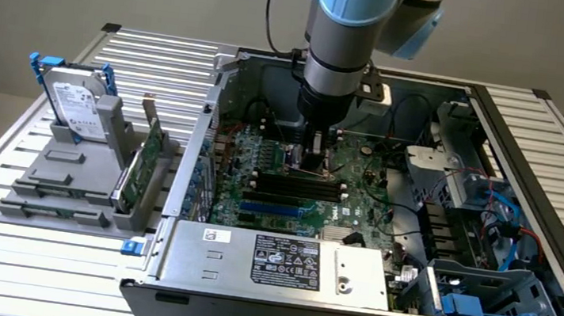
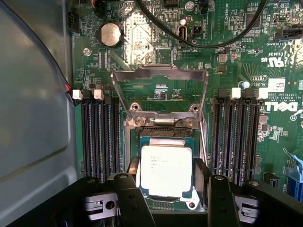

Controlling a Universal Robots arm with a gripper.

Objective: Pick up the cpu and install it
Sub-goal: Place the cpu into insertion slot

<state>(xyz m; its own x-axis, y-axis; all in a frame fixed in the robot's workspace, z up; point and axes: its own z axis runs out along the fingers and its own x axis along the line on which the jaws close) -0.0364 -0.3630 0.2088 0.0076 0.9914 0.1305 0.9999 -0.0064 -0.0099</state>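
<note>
wrist view: cpu [image 2: 166, 169] held just over socket [image 2: 165, 142], load frame [image 2: 160, 75] hinged up; gripper [image 2: 166, 198] fingers spread to chip's width, holding it by its sides; risk, judged: chip slightly skewed, not fully seated, so finger nudge or frame closing could bend socket pins

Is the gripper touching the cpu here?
Yes. In the wrist view the gripper holds the cpu by its sides over the socket.

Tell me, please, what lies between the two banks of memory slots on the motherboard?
The wrist view shows the socket with its frame swung open, and the cpu held over it by the gripper.
</note>
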